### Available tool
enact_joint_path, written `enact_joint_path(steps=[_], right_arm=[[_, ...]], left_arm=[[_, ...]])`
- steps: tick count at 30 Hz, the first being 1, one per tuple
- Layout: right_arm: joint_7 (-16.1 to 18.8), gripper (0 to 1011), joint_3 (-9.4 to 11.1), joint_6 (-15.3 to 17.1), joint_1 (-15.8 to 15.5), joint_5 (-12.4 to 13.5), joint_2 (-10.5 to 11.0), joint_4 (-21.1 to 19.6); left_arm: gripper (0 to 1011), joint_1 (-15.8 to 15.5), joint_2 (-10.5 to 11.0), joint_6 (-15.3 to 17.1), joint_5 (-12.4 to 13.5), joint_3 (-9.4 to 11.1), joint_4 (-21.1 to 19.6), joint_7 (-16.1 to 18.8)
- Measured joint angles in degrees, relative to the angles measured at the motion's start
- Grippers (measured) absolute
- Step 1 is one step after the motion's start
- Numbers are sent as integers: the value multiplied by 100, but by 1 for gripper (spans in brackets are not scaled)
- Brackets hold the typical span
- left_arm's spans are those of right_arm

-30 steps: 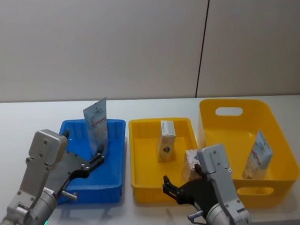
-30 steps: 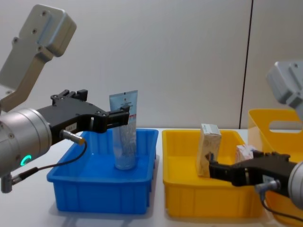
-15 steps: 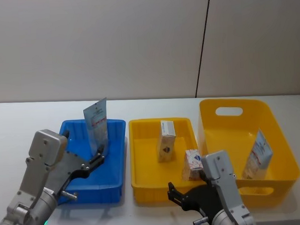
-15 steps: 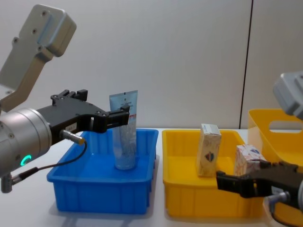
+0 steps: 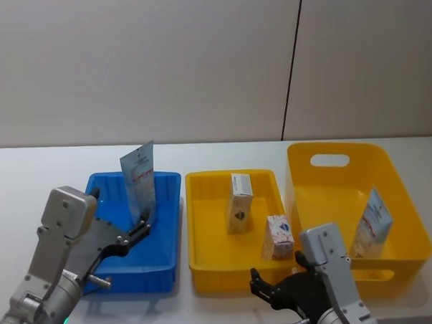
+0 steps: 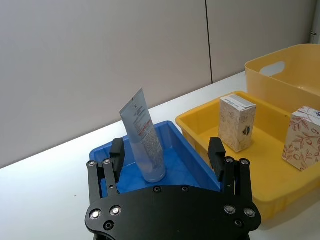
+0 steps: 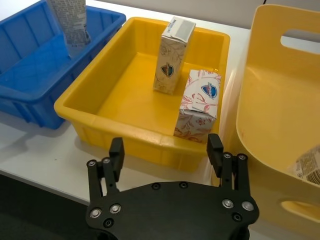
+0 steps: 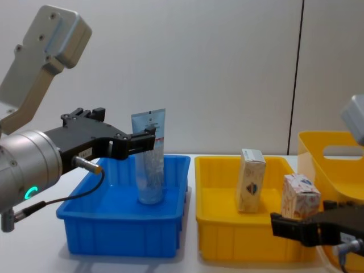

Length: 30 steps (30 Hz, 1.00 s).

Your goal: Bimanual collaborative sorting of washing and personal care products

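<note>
Two-arm sorting station, read as a clock face with 12 o'clock away from the robot. At 9 o'clock the blue bin point(image 5: 135, 280) holds one squeeze tube point(image 5: 139, 181), upright on its cap, crimped end up, toward 1 o'clock of the bin's centre. We see the left gripper point(image 6: 166, 150) spread wide around it, one finger on either side of the tube and neither pad pressing it. In the central yellow tray point(image 5: 221, 280) a taller box point(image 5: 239, 202) stands near 12 o'clock, with a shorter box point(image 5: 279, 237) just beside it at 4 o'clock. A second tube point(image 5: 371, 223) leans on the wall of the yellow basket point(image 5: 400, 197) at 3 o'clock. The right gripper point(image 7: 165, 145) hangs empty at the tray's 6 o'clock edge, its fingers wide apart. We judge the tubes light, soft-walled and slick. A hard pinch at mid-body would buckle them, so the stiffer shoulder just above the cap is the better hold. The boxes look light and thin-walled. We would grip them gently across the narrow faces near the edges, where the card resists crushing. The table point(image 5: 30, 170) is pale, smooth and flat, and a plain grey panelled wall point(image 5: 161, 64) with one dark seam closes the 12 o'clock side.
</note>
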Motion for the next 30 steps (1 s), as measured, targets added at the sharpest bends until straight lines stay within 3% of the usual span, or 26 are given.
enact_joint_path(steps=[17, 30], right_arm=[[-176, 1003, 161, -214, -24, -143, -98, 85], [-184, 1003, 170, -269, 6, -234, -161, 131]], left_arm=[[1001, 0, 0, 0, 0, 0, 0, 0], [1001, 0, 0, 0, 0, 0, 0, 0]])
